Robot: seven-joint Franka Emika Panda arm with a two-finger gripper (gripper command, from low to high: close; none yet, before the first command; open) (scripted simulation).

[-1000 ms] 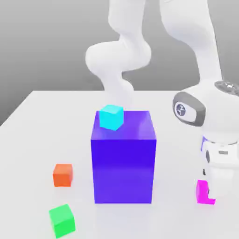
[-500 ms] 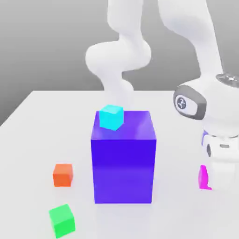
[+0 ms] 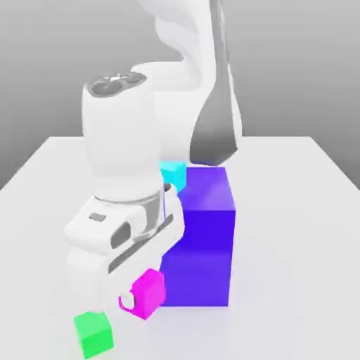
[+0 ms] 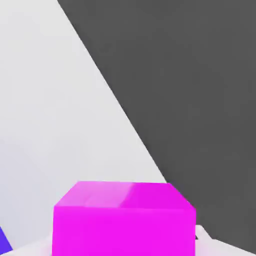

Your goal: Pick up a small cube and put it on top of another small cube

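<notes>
In the exterior view, the pink cube (image 3: pixel 148 293) is seen low in the frame, left of centre, clamped in the gripper (image 3: pixel 138 298) and lifted off the table (image 3: pixel 42 176) so it can be carried to another cube. Half a second earlier it was held low at the frame's right; the arm has since swung across in front of the blue block (image 3: pixel 202 239). The green cube (image 3: pixel 93 333) lies below it.

In the hand view, the pink cube (image 4: pixel 124 220) is seen filling the lower middle, gripped close to the camera.
</notes>
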